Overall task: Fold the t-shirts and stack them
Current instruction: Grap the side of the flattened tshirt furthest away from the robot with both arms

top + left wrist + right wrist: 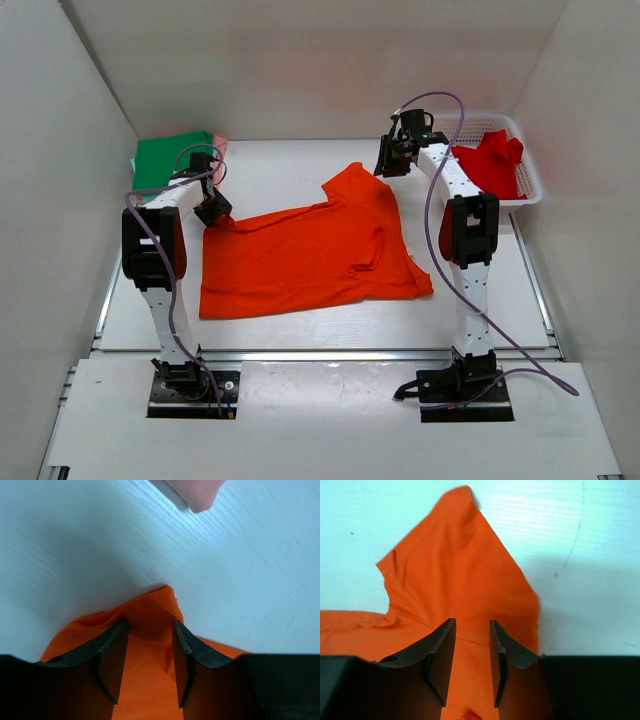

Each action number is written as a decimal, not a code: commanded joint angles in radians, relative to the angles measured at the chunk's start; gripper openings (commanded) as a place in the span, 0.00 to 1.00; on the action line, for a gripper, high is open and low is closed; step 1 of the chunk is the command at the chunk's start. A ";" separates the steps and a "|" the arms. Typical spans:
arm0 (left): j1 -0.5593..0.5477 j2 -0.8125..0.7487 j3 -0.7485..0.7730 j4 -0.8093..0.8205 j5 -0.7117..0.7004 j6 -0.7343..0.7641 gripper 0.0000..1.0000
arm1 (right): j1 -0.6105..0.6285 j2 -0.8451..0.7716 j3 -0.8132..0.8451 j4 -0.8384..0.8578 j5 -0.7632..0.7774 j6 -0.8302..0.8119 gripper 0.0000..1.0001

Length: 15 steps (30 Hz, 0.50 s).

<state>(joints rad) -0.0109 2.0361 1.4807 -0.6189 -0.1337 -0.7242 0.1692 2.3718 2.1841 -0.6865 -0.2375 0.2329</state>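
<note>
Lying mostly flat in the middle of the table is the orange shirt, a bit rumpled on its right side w/ a crease near the lower right. One sleeve pokes up toward the top centre of the frame.

Left gripper is down at the shirt's upper left corner, right on the edge of the cloth. In the left wrist view its fingers are spread w/ a clear gap. Orange cloth shows in that gap and the corner comes to a peak just past the tips. Nothing looks pinched tbh.

Right gripper is at the upper right of the shirt, just beside that sleeve. From the top cam it looks off the cloth, tho I can't tell how high. In its own wrist view the fingers stand apart too, the sleeve lies on the table beyond and under them, nothing clamped.

Other stuff: green shirt looks folded flat in the upper left of the frame, w/ a sliver of pink shirt along its right edge. That pink bit also shows at the top of the left wrist view. Red shirt is bunched up in the white basket at the upper right.
</note>
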 commanded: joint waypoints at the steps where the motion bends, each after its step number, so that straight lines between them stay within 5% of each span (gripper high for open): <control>1: -0.004 0.006 0.039 0.033 -0.001 -0.018 0.51 | -0.008 0.018 0.066 0.065 -0.045 0.002 0.31; 15: 0.011 0.084 0.139 -0.016 0.100 -0.008 0.54 | 0.000 0.162 0.149 0.142 -0.068 0.005 0.50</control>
<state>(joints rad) -0.0074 2.1128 1.5711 -0.6197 -0.0837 -0.7300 0.1692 2.5191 2.2890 -0.5861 -0.3145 0.2401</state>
